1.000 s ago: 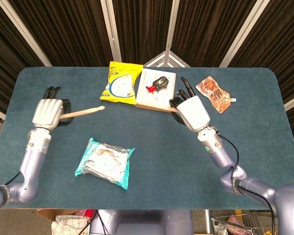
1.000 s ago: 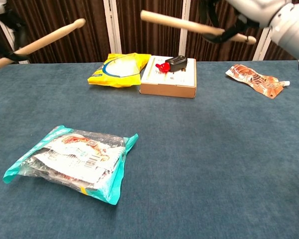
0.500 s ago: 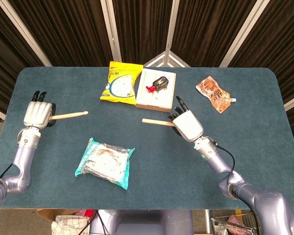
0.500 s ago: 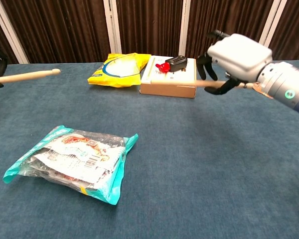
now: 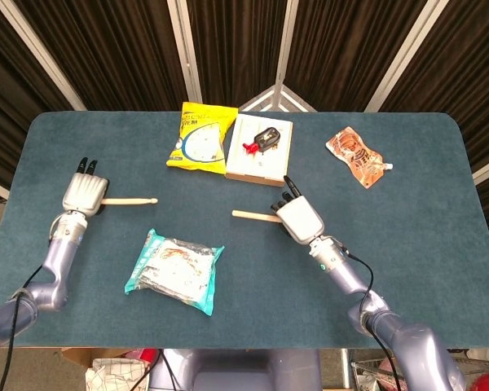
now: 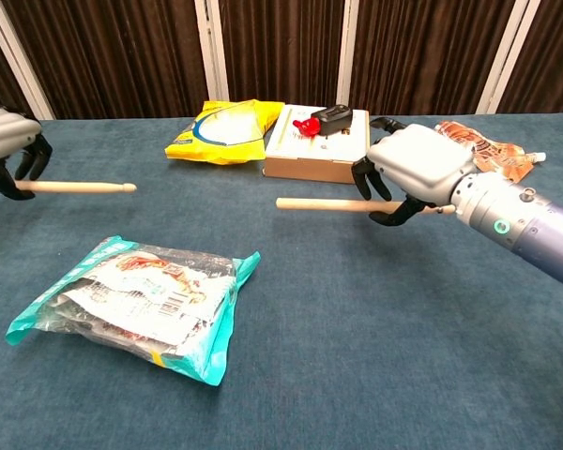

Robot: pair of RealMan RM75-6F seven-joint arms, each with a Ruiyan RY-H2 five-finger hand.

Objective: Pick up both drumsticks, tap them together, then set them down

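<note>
Your left hand [image 5: 84, 194] has its fingers wrapped around one drumstick [image 5: 130, 200], low over the worktop [image 5: 407, 244] on the left. Your right hand [image 6: 415, 169] grips the other drumstick [image 6: 321, 204] near the middle, pointing left, well apart from the first.
</note>
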